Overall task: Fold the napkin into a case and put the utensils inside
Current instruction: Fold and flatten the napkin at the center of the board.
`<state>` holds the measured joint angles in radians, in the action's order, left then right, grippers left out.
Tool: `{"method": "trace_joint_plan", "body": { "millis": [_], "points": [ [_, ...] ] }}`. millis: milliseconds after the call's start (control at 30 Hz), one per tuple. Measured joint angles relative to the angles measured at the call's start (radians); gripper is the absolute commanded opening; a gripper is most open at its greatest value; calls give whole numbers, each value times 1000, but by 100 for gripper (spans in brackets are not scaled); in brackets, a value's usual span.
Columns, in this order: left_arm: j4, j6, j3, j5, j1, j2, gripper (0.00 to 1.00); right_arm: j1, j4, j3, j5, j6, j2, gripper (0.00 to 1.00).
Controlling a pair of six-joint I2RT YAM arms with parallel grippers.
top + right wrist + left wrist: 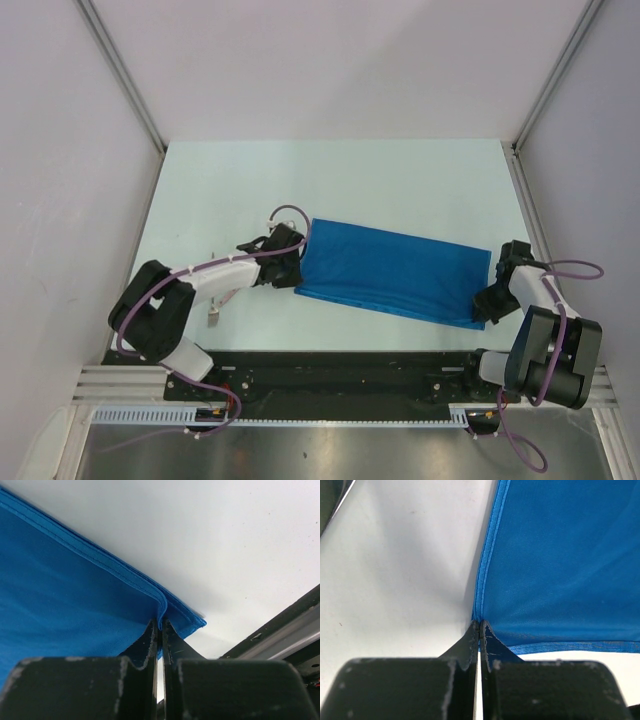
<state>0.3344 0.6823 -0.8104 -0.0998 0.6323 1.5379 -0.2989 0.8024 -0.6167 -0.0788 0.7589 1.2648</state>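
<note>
Napkin lies doubled into a long blue band across the middle of the worktop, slanting from far left to near right. The left claw is pinched tight on the cloth's hemmed left corner. The right claw is clamped on the layered hem at the near right corner. A slim metal utensil peeks out beside the left arm.

Napkin on table between left and right jaws
</note>
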Motion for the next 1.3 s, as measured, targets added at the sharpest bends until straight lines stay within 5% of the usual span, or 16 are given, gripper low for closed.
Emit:
{"method": "trace_joint_plan", "body": {
  "millis": [400, 700, 900, 933, 1033, 1167, 1300],
  "points": [
    [6, 1, 7, -3, 3, 8, 0, -13, -3, 2, 12, 0, 2, 1],
    [18, 1, -8, -1, 5, 34, 0, -16, -9, 35, -4, 37, -67, 27],
    [28, -6, -9, -14, 5, 22, 42, -19, 39, 35, -29, 63, -149, 50],
    [37, -8, -8, -21, 5, 10, 46, -16, 55, 35, -35, 66, -182, 59],
    [70, -14, -7, -29, 6, -50, 50, 9, 109, 21, -67, 76, -279, 68],
    [92, -28, -7, -27, 7, -151, 38, 80, 143, -17, -98, 78, -322, 61],
    [34, -38, -10, 79, 7, -173, 20, 174, 99, -18, -65, 68, -269, 30]
  ]
}}
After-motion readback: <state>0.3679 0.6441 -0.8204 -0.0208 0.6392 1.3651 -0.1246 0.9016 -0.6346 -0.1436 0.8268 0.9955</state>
